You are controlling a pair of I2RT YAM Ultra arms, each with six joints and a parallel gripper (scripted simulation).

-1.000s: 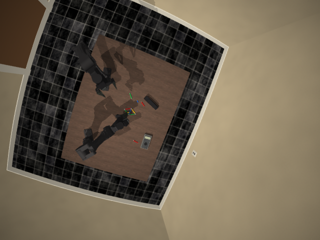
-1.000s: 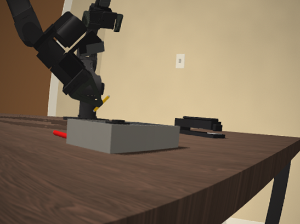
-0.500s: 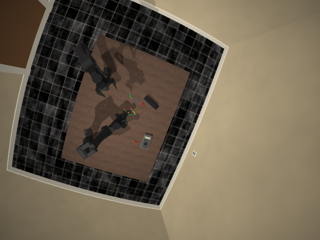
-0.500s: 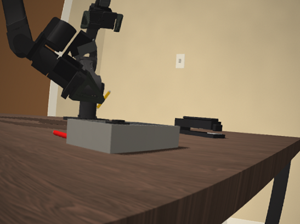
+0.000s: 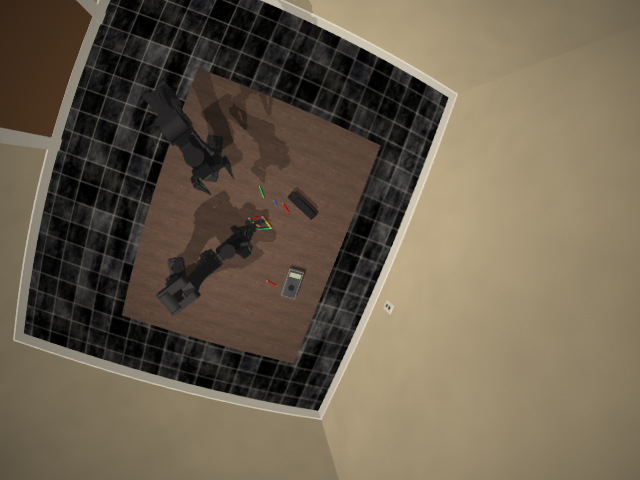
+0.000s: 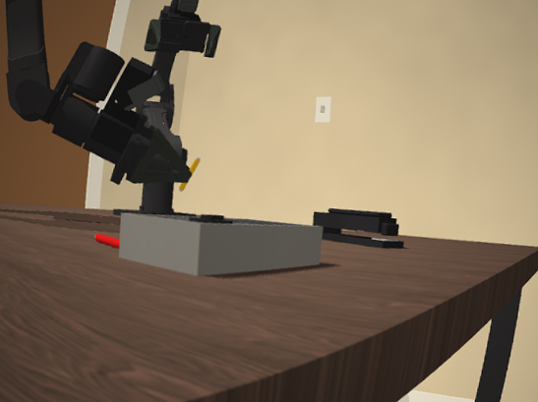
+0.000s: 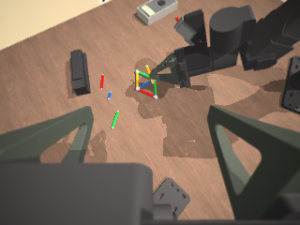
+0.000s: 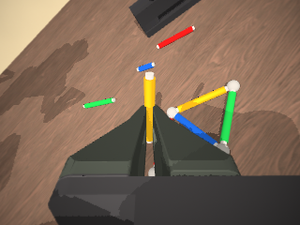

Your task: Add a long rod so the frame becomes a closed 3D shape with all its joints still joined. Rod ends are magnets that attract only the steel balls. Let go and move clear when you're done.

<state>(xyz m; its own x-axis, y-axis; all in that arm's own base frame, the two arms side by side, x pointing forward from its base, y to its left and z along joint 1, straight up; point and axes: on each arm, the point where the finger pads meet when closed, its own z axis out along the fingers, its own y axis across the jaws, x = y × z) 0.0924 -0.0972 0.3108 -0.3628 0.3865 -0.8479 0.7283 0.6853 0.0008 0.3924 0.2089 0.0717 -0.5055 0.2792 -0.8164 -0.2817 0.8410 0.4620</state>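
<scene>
Yellow shows between the right gripper's fingertips [image 5: 252, 225] [image 6: 189, 176]: they are clamped on a yellow rod [image 6: 192, 170] [image 7: 148, 69] [image 8: 149, 91], held tilted above the table [image 5: 217, 302] [image 6: 262, 331] [image 7: 47, 108] [image 8: 262, 56]. Beside and below it sits the frame [image 5: 265, 228] [image 7: 146, 93] [image 8: 229, 117], whose coloured rods meet at steel balls in two triangles sharing a blue rod. That much is built; the closing rod is picked up but not yet fitted, as it appears apart from the balls. What remains, I'd judge, is lining up both its ends with the two unjoined corners without tugging any joint loose. The left gripper [image 5: 221, 181] [image 6: 181, 49] [image 7: 150, 112] hangs back, its fingers wide apart with nothing between them. A green rod [image 5: 261, 191] [image 7: 115, 119] [image 8: 98, 103], a short blue rod [image 5: 275, 203] [image 7: 109, 96] [image 8: 145, 67] and a red rod [image 5: 285, 207] [image 7: 102, 82] [image 8: 175, 37] lie loose nearby.
</scene>
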